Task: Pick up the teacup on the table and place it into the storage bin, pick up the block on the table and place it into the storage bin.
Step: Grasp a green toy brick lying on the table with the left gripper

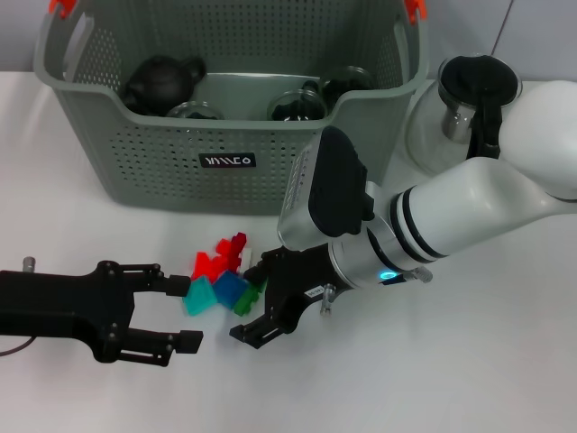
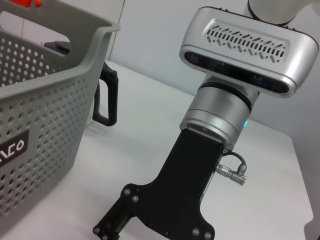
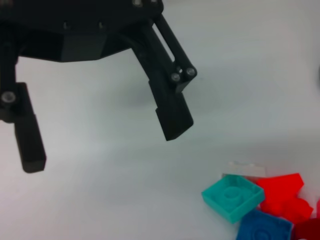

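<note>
Both sets of jaws stand released over the white worktop (image 1: 469,379), nearest the robot; the left gripper (image 1: 185,314) reaches in from the left, its black fingers spread, the upper one ending just beside the teal block (image 1: 199,296); the right gripper (image 1: 261,302) comes down at a slant from the right, fingers parted, with its upper finger near the green block (image 1: 247,299) and its lower finger on bare worktop; neither holds anything. Between the two grippers lies a small heap of blocks touching one another: teal and blue block (image 1: 230,287) in front, green at the right, red blocks (image 1: 219,258) behind. In the right wrist view the left gripper's two fingers (image 3: 172,112) hang well apart above the worktop, with the teal, blue and red pieces close by. Beyond the heap stands the storage bin (image 1: 162,167), grey-green and perforated, with a black label (image 1: 227,161) on its near wall and orange-red clips (image 1: 61,6) at the handles; inside it sit a dark teapot (image 1: 162,81) and glass teacups (image 1: 296,105). Just beside the bin's right end stands a glass pitcher (image 1: 464,108) with a black lid and handle.
</note>
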`<control>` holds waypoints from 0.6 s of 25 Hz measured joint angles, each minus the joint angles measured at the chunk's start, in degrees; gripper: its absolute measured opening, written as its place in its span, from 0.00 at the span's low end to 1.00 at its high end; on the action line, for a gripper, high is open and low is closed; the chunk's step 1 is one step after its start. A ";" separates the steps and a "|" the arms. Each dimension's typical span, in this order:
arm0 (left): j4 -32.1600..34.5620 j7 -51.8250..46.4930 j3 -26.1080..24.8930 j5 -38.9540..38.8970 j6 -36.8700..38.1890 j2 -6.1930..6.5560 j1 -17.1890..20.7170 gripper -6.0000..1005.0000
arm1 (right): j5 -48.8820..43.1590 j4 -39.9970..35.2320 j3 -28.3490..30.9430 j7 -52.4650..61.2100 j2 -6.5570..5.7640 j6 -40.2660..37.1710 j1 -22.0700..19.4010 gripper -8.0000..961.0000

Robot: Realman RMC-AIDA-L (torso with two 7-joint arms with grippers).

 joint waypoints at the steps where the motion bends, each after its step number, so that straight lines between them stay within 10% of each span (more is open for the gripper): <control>1: 0.00 -0.01 0.00 0.00 -0.01 0.00 0.00 0.82 | 0.00 0.00 0.00 0.00 -0.02 -0.18 0.00 0.92; 15: 0.11 -0.26 0.00 0.00 -0.07 0.00 0.00 0.82 | -0.03 -0.29 0.51 0.01 -0.45 -3.48 -0.04 0.92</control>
